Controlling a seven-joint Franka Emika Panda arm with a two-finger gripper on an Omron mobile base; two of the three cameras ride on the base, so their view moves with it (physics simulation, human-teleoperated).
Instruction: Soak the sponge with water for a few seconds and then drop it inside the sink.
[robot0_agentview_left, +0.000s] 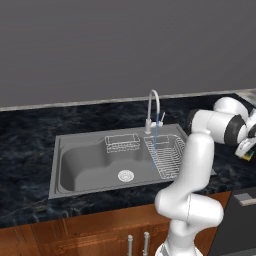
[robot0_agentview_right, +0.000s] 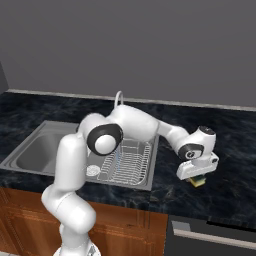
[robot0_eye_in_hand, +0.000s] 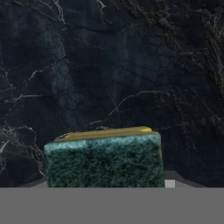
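A plain grey wall (robot0_agentview_left: 125, 45) backs a dark, white-veined marble surface (robot0_agentview_right: 230, 130) over reddish wood cabinets (robot0_agentview_left: 75, 235). Set into it, the rectangular grey steel sink (robot0_agentview_left: 80, 165) has rounded corners, a round drain (robot0_agentview_left: 125, 175) and a curved chrome faucet (robot0_agentview_left: 152, 107) from which a thin blue stream of water (robot0_agentview_left: 154, 145) falls. A wire dish rack (robot0_agentview_right: 127, 165) fills the sink's right end. Well right of the sink, near the surface's front edge, the end effector (robot0_agentview_right: 198, 179) is clenched on the sponge (robot0_eye_in_hand: 105, 159), coarse green face over yellow.
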